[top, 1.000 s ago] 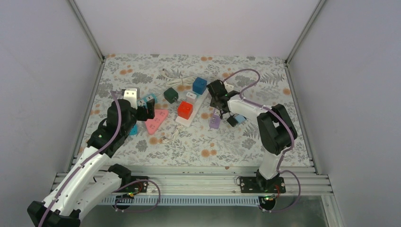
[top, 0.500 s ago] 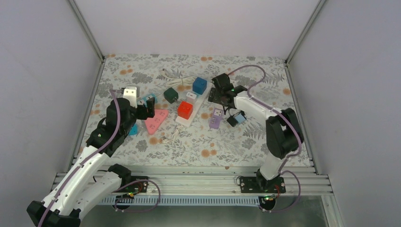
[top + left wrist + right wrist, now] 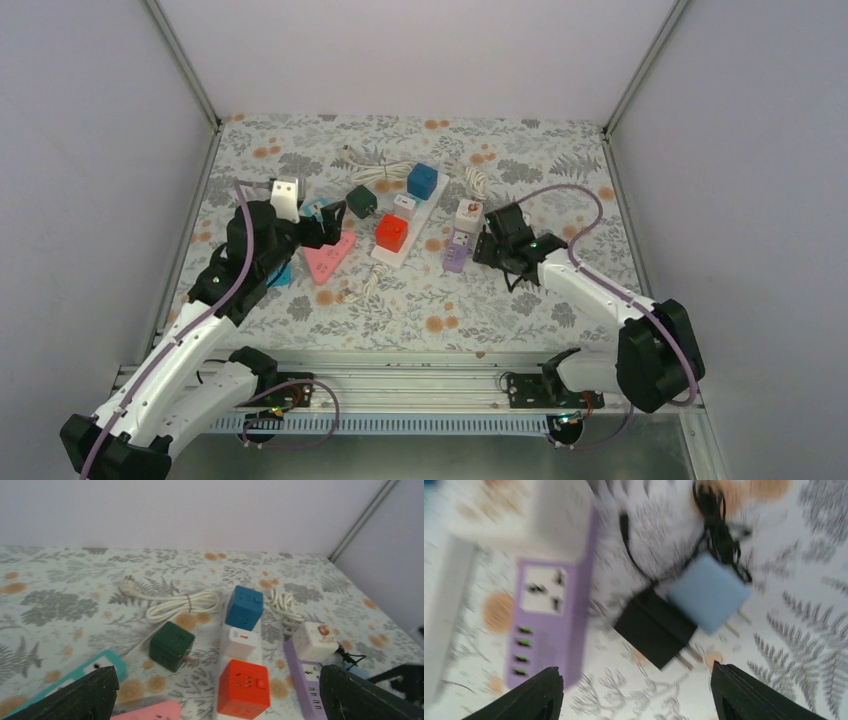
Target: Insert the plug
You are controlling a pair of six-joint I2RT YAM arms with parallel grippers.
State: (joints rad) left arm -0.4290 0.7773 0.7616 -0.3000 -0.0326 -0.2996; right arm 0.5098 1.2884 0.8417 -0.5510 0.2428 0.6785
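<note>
Now my right end effector (image 3: 633,669), spread wide and empty, hangs over the black plug (image 3: 655,632), which lies on the table (image 3: 784,680) just beside the purple power strip (image 3: 549,625), prongs pointing away from it.

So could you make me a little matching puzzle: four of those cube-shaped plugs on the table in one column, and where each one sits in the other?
Things:
1. blue cube
2. red cube
3. dark green cube
4. white cube adapter

Places:
A. on the far end of the purple power strip
B. on the floral cloth, left of the white power strip
C. on the far end of the white power strip
D. towards the near end of the white power strip

Pairs: 1-C, 2-D, 3-B, 4-A.
</note>
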